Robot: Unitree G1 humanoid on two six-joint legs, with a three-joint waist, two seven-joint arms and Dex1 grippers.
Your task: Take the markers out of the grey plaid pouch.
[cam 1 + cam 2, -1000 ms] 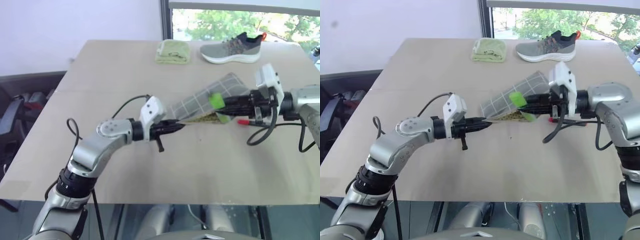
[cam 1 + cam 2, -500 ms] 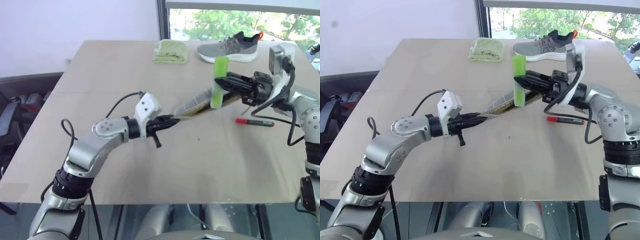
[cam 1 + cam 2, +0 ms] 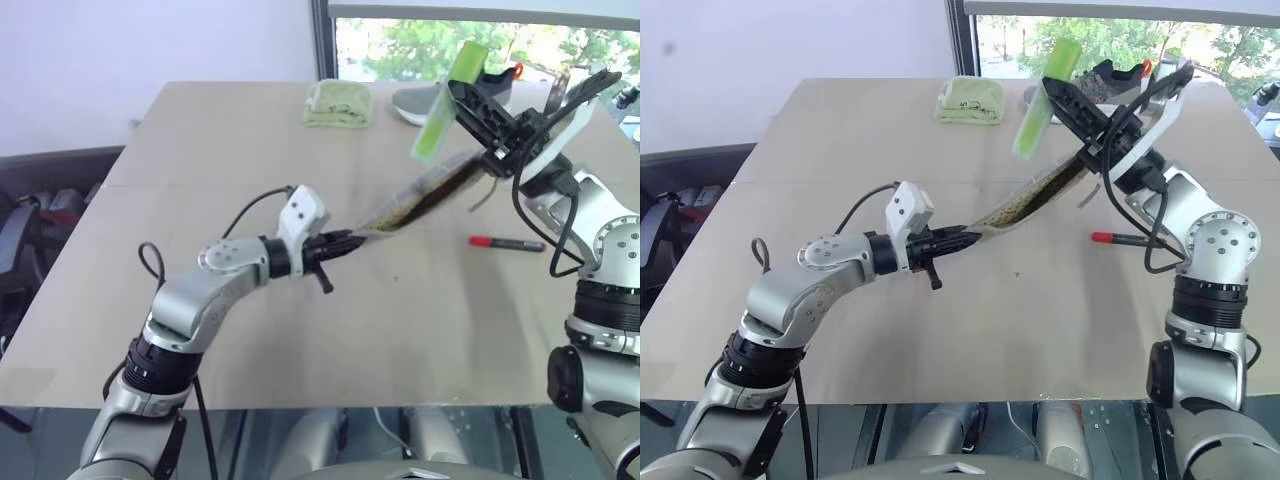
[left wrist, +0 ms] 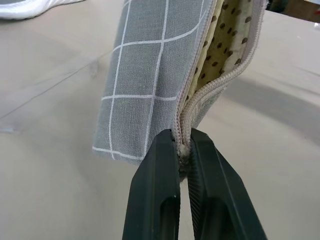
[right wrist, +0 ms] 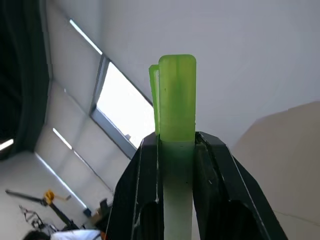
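We see both arms in silver-grey metal w/ rounded joint housings and black collars betw. segments. Black cables loop loose off each forearm, and a white camera block sits on each wrist. Left gripper and right gripper each have two slim black fingers, ribbed on the inner faces.

The grey plaid pouch was held off the desk, stretched slantwise from a pinched zipper corner up toward the far right, its mouth open and a yellow dotted lining shown. The light green marker was gripped clear of the pouch, raised and tilted above its upper end. The red marker was seen lying flat right of the desk's middle.
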